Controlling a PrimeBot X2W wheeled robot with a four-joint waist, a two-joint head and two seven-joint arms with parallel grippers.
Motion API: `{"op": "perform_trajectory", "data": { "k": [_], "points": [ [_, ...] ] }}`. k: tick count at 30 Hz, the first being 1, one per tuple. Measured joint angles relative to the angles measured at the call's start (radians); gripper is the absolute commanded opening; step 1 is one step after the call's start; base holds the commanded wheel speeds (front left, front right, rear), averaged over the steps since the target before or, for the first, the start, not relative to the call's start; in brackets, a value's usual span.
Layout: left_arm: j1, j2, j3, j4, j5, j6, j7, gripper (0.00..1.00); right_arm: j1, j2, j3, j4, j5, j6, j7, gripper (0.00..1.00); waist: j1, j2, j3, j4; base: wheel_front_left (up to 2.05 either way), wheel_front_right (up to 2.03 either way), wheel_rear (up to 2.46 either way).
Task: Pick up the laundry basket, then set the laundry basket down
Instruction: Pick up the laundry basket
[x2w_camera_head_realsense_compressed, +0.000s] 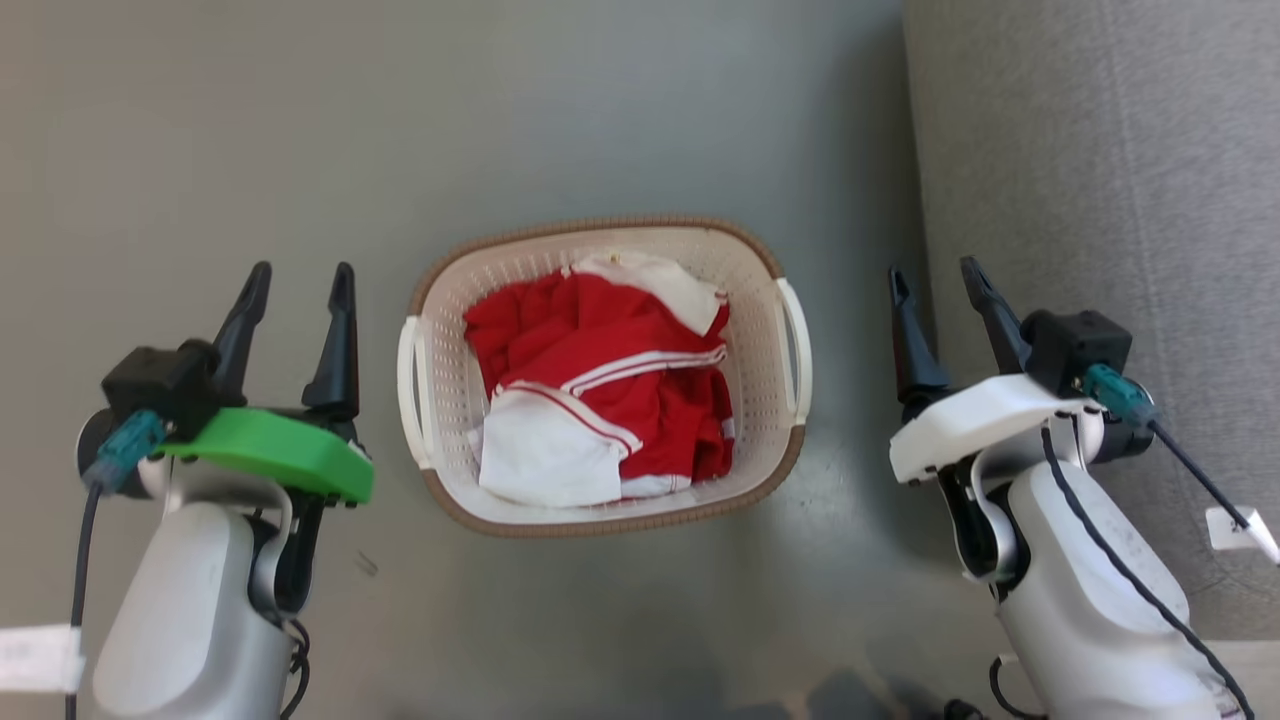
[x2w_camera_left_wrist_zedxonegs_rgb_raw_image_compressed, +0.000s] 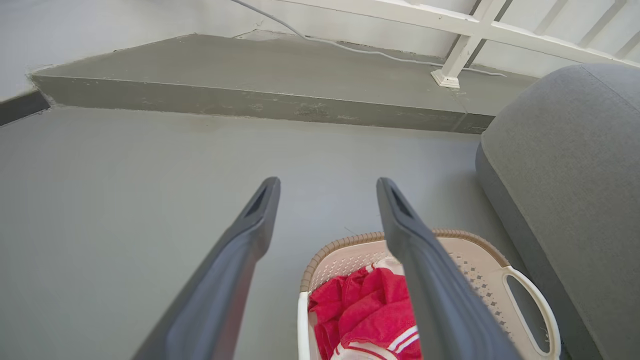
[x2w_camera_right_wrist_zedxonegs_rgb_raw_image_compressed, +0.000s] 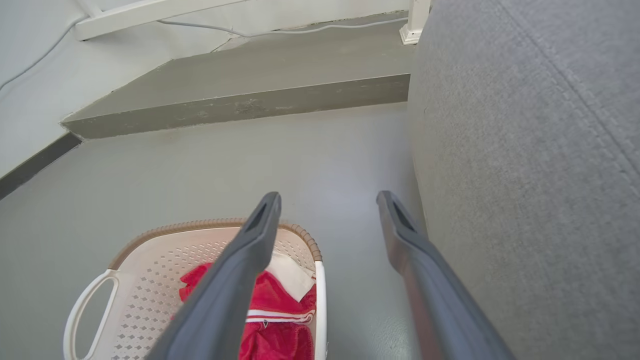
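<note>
The laundry basket (x2w_camera_head_realsense_compressed: 447, 385) is seen at the centre of the head view, set on the grey floor (x2w_camera_head_realsense_compressed: 600, 120), with red and white clothes (x2w_camera_head_realsense_compressed: 610, 370) heaped inside it. The left pincer (x2w_camera_head_realsense_compressed: 300, 275) is held released at the lower left, fingers spread, near the basket's left side but apart from it. The right pincer (x2w_camera_head_realsense_compressed: 933, 268) is likewise released at the right, between the basket and a grey sofa (x2w_camera_head_realsense_compressed: 1100, 150).

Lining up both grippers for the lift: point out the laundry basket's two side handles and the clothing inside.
laundry basket's left handle (x2w_camera_head_realsense_compressed: 408, 390), head view, middle of the white bar.
laundry basket's right handle (x2w_camera_head_realsense_compressed: 802, 350), head view, middle of the white bar.
red-and-white garment (x2w_camera_head_realsense_compressed: 610, 350), head view, central red fabric.
</note>
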Motion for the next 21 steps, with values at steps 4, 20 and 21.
{"op": "perform_trajectory", "data": {
  "k": [4, 20, 21],
  "points": [
    [-0.055, 0.005, -0.034, 0.059, -0.032, 0.000, 0.019, 1.00, -0.045, 0.006, -0.001, 0.051, 0.012, 0.005, 0.000, 1.00, 0.0000, 0.0000, 0.057, 0.004, 0.00, 0.00, 0.00],
    [-0.270, 0.036, -0.121, 0.264, -0.124, 0.000, 0.081, 1.00, -0.255, 0.012, 0.049, 0.286, 0.020, 0.053, 0.007, 1.00, 0.0001, 0.0000, 0.279, 0.023, 0.00, 0.00, 0.00],
    [-0.281, 0.037, -0.132, 0.273, -0.130, 0.000, 0.087, 1.00, -0.268, 0.011, 0.053, 0.302, 0.020, 0.054, 0.011, 1.00, 0.0001, 0.0000, 0.292, 0.023, 0.00, 0.00, 0.00]
  ]
}}
